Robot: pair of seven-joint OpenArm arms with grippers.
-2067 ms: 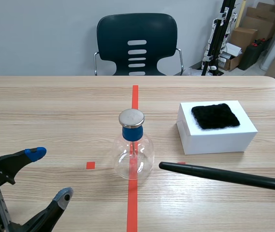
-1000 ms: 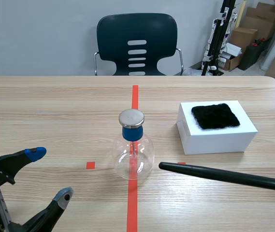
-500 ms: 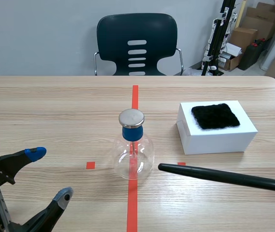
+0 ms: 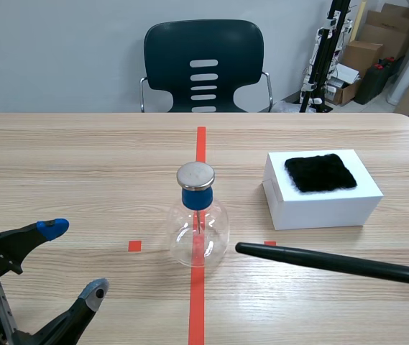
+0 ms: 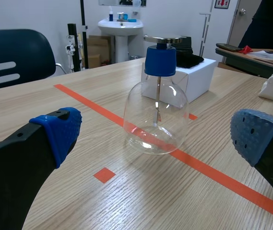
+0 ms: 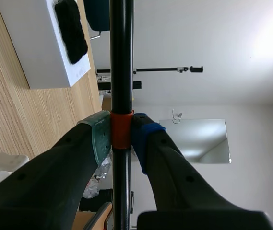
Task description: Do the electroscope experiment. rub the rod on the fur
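Beside electroscope (image 4: 198,230), rod (image 4: 333,262) runs crosswise, tip toward it.

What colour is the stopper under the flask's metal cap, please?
The stopper is blue; left wrist view.

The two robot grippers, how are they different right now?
The left gripper is wide open and empty; the right gripper is shut on the black rod. Ahead of the left gripper stands the glass flask; ahead of the right gripper lies the white box with fur. Both have soft dotted pads.
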